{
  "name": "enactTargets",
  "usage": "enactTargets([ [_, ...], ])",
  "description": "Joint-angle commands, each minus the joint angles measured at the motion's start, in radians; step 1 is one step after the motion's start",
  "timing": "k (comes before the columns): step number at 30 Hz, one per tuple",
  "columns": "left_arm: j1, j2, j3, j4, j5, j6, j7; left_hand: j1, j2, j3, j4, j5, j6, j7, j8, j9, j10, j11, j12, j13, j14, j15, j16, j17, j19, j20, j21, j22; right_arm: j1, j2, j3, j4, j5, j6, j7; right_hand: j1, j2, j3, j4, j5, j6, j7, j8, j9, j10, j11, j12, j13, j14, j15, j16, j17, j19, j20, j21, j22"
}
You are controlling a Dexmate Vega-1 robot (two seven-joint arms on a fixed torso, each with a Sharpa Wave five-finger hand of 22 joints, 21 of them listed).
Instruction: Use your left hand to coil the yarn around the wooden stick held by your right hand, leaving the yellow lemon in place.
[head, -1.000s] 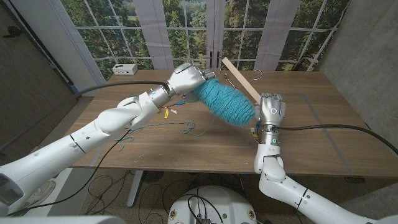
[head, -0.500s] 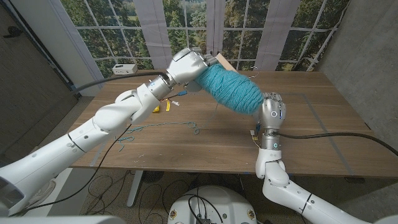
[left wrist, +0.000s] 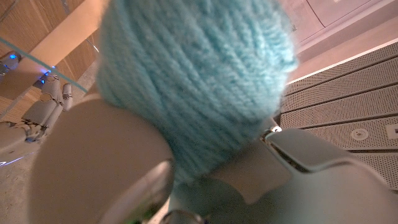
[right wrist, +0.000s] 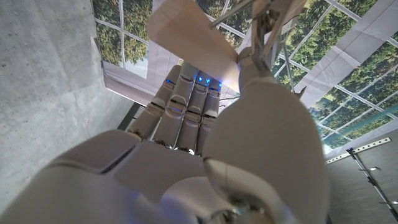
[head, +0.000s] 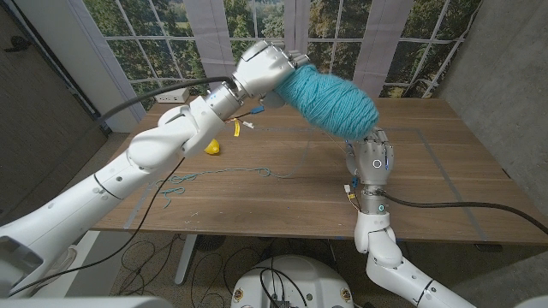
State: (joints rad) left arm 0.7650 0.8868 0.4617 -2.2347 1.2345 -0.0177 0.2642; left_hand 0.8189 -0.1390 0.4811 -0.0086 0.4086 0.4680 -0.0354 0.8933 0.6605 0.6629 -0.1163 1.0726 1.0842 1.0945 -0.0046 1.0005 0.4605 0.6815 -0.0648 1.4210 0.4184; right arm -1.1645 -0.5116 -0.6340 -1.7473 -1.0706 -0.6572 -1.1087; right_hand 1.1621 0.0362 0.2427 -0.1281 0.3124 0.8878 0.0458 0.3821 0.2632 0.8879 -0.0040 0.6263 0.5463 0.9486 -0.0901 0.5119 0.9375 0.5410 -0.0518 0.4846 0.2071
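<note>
Winding step: my left hand [head: 261,67] grips the teal yarn ball [head: 332,99] at upper centre, above my right hand [head: 373,158] clasping the wooden stick [right wrist: 189,38]; next I judge another loop round it, clear of the lemon [head: 212,147] on the desk [head: 445,184].

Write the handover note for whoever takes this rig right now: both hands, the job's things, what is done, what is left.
Left hand: raised above the table, gripping the teal yarn ball.
Right hand: upright near the table's front edge, gripping the wooden stick; in the head view the ball hides the stick.
Yellow lemon: on the table, under the left forearm, untouched.
A loose teal strand lies across the table.
Done: both things are in hand.
Left: no coils on the stick can be seen, so count the coiling as still open. Leave the lemon where it is.
</note>
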Motion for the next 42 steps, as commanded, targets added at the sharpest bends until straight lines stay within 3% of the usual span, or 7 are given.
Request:
enactTargets([
  [1, -0.054, -0.036, -0.022, -0.037, -0.010, -0.010, -0.099, 0.294, 0.302, 0.141, 0.130, 0.003, 0.001, -0.008, 0.009, 0.003, 0.030, -0.031, -0.001, 0.057, 0.195, -0.206, 0.021, 0.760, -0.009, -0.104, 0.010, -0.001, -0.015, 0.020, 0.031, 0.043, -0.154, 0.039, -0.008, 0.088, 0.090, -0.009, 0.000, 0.003, 0.164, -0.176, 0.007, 0.004, 0.122, -0.128, 0.006, 0.019, 0.038, -0.139, -0.006, 0.008, -0.008, -0.098, 0.006, 0.004],
  [7, -0.099, -0.059, -0.006, -0.033, 0.011, -0.010, -0.185, 0.292, 0.302, 0.143, 0.130, 0.004, 0.002, -0.009, 0.008, 0.001, 0.029, -0.031, -0.002, 0.059, 0.193, -0.206, 0.022, 0.760, -0.011, -0.105, 0.013, -0.004, -0.067, 0.125, 0.152, 0.079, -0.284, 0.175, -0.008, 0.089, 0.091, -0.012, 0.001, 0.003, 0.164, -0.179, 0.007, 0.005, 0.119, -0.130, 0.003, 0.020, 0.031, -0.140, -0.014, 0.012, -0.016, -0.105, 0.008, 0.005],
  [11, -0.131, -0.077, 0.006, -0.026, 0.022, -0.008, -0.237, 0.290, 0.301, 0.145, 0.131, 0.004, 0.002, -0.008, 0.007, -0.001, 0.029, -0.032, -0.004, 0.059, 0.191, -0.206, 0.023, 0.760, -0.014, -0.104, 0.016, -0.009, -0.085, 0.159, 0.190, 0.074, -0.358, 0.229, -0.008, 0.088, 0.092, -0.016, 0.003, 0.002, 0.161, -0.183, 0.006, 0.007, 0.114, -0.129, 0.002, 0.024, 0.026, -0.140, -0.020, 0.016, -0.024, -0.113, 0.009, 0.005],
  [30, -0.265, -0.163, 0.034, 0.031, 0.028, 0.056, -0.409, 0.281, 0.301, 0.157, 0.129, 0.006, 0.003, -0.009, 0.007, -0.001, 0.029, -0.031, -0.010, 0.066, 0.183, -0.206, 0.023, 0.756, -0.022, -0.106, 0.036, -0.026, -0.046, 0.113, 0.133, 0.081, -0.399, 0.244, -0.008, 0.092, 0.096, -0.027, 0.008, -0.001, 0.161, -0.188, 0.007, 0.016, 0.107, -0.130, -0.003, 0.030, 0.014, -0.142, -0.043, 0.030, -0.043, -0.132, 0.019, 0.007],
  [42, -0.325, -0.191, 0.066, 0.070, 0.060, 0.109, -0.489, 0.276, 0.302, 0.163, 0.128, 0.006, -0.001, -0.007, 0.005, -0.001, 0.033, -0.031, -0.016, 0.062, 0.184, -0.206, 0.019, 0.752, -0.028, -0.106, 0.049, -0.036, -0.061, 0.116, 0.145, 0.048, -0.433, 0.317, -0.008, 0.094, 0.098, -0.032, 0.009, -0.002, 0.161, -0.190, 0.007, 0.018, 0.107, -0.132, -0.005, 0.031, 0.014, -0.141, -0.052, 0.037, -0.049, -0.136, 0.026, 0.007],
])
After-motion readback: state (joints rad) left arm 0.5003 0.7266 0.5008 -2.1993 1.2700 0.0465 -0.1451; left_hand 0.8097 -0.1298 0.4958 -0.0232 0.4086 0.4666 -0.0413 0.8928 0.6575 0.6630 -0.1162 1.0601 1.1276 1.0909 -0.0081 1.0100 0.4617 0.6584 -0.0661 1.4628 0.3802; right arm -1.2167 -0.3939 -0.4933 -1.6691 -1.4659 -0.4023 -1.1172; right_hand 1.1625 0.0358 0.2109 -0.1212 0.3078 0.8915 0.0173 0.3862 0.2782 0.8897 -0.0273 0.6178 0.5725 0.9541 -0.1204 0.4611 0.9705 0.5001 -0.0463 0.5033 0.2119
